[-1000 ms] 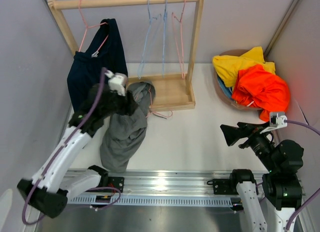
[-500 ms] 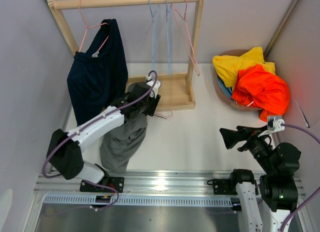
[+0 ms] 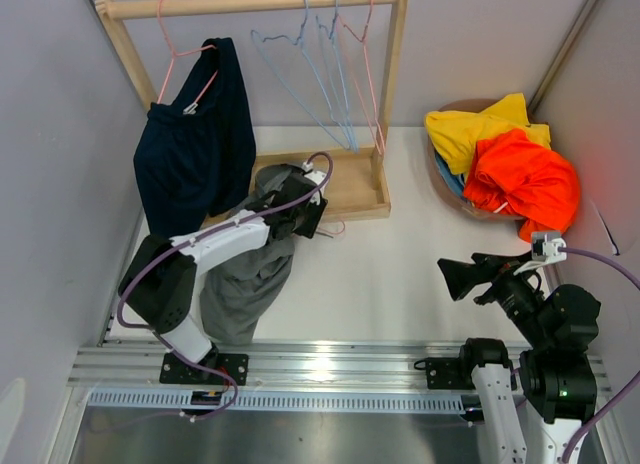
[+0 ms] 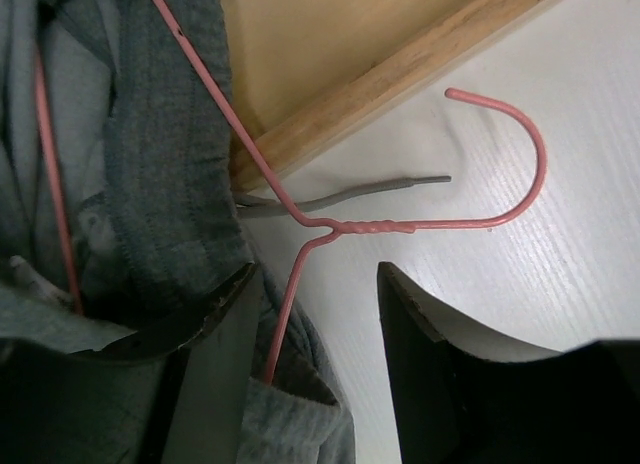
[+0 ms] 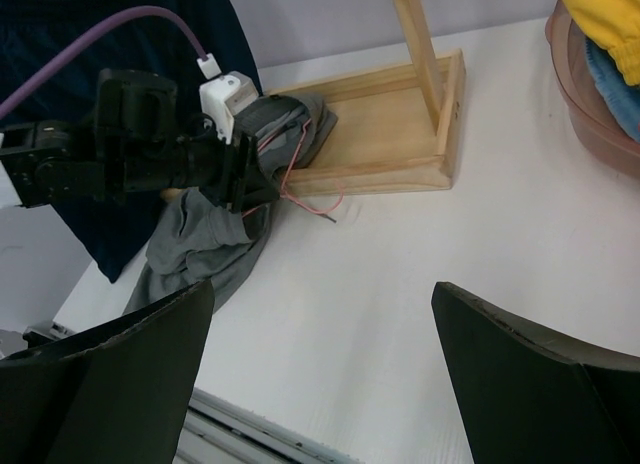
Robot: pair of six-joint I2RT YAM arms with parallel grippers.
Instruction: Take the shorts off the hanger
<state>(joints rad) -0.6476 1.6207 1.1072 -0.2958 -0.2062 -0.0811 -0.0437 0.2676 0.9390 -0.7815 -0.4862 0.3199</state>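
Your left gripper (image 4: 315,309) sits over the grey shorts (image 3: 245,274) at 8 o'clock, fingers apart, with the pink hanger (image 4: 400,225) wire running between them, not clamped. The hanger is still threaded in the grey cloth. Navy shorts (image 3: 195,144) hang at 10 o'clock. Right gripper (image 3: 455,274) is at 4 o'clock, fingers spread, holding nothing.

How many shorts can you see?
5: navy pair hanging on the rack, grey pair on the table, yellow, orange and light blue in the basket; more may hide there.
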